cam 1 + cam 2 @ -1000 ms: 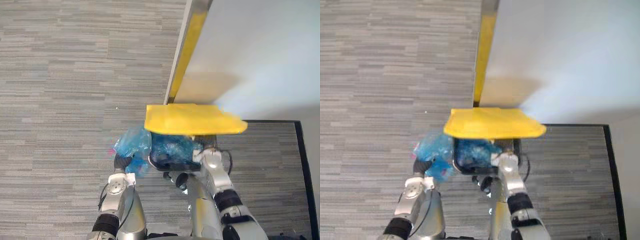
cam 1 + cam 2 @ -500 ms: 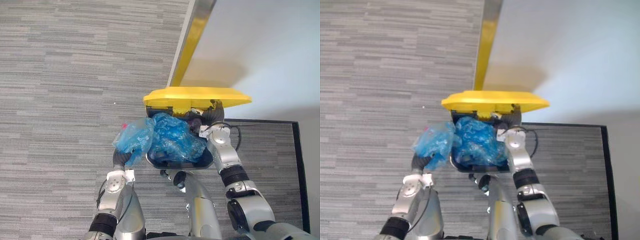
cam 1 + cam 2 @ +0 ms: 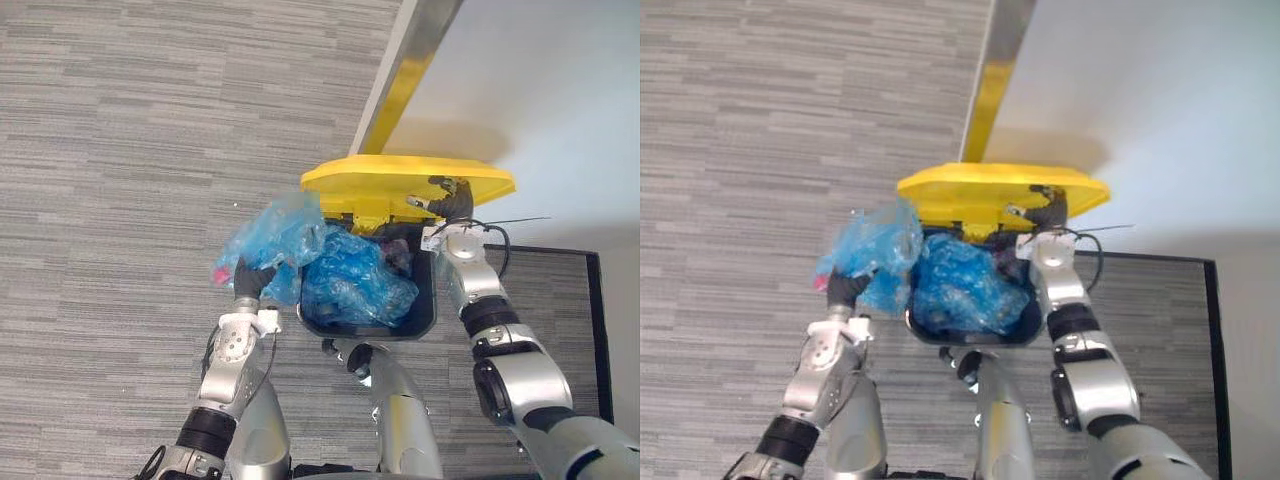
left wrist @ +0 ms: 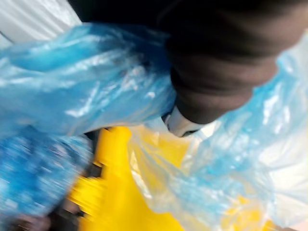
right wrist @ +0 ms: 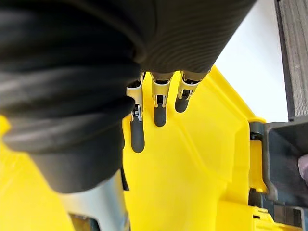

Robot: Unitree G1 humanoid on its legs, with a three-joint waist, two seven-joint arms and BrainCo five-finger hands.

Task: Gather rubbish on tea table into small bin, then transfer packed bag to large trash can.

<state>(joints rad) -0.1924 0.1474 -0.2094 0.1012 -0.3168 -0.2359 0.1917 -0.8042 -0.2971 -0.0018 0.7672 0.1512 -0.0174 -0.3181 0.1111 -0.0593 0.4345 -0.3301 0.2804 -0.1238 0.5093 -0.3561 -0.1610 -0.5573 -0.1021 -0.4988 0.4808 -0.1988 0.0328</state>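
Trash can [image 3: 428,308], one, is standing with its one yellow lid [image 3: 400,182] being propped up by the straight fingers [image 5: 160,114] of right hand [image 3: 447,200], one blue bag [image 3: 355,285] lying inside, a second blue bag [image 3: 270,240] bunching over left hand [image 3: 248,280] beside the rim, held in its closed fingers.

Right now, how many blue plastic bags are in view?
2. One bag bunches over the left hand, outside the left rim of the dark bin; a second bag lies inside it, under the raised yellow lid. More may be hidden beneath.
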